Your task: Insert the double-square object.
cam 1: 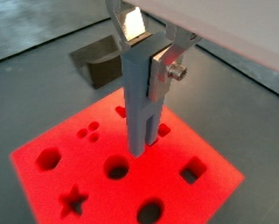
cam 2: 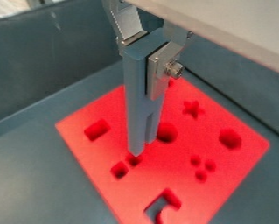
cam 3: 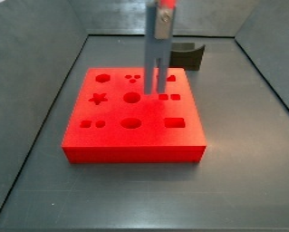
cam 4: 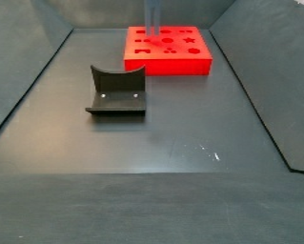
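My gripper (cam 1: 148, 52) is shut on the upper end of the double-square object (cam 1: 139, 105), a slim blue-grey peg of two joined square bars that hangs upright. It also shows in a wrist view (cam 2: 142, 105) and in both side views (cam 3: 157, 54) (cam 4: 152, 13). The peg's lower end stands over the top face of the flat red block (cam 1: 59, 175) (cam 2: 240, 162) (cam 3: 134, 136) (cam 4: 167, 59), close to a pair of small square holes (cam 3: 169, 95). I cannot tell whether the tip touches the block. The gripper (cam 2: 145, 54) (cam 3: 162, 5) is above the block.
A dark grey curved block (cam 1: 101, 63) (cam 3: 189, 58) (cam 4: 116, 92) lies on the dark floor beside the red block. Sloping grey walls (cam 3: 267, 82) (cam 4: 27, 86) enclose the floor. The red block has several other shaped holes, among them a star (cam 1: 73, 202).
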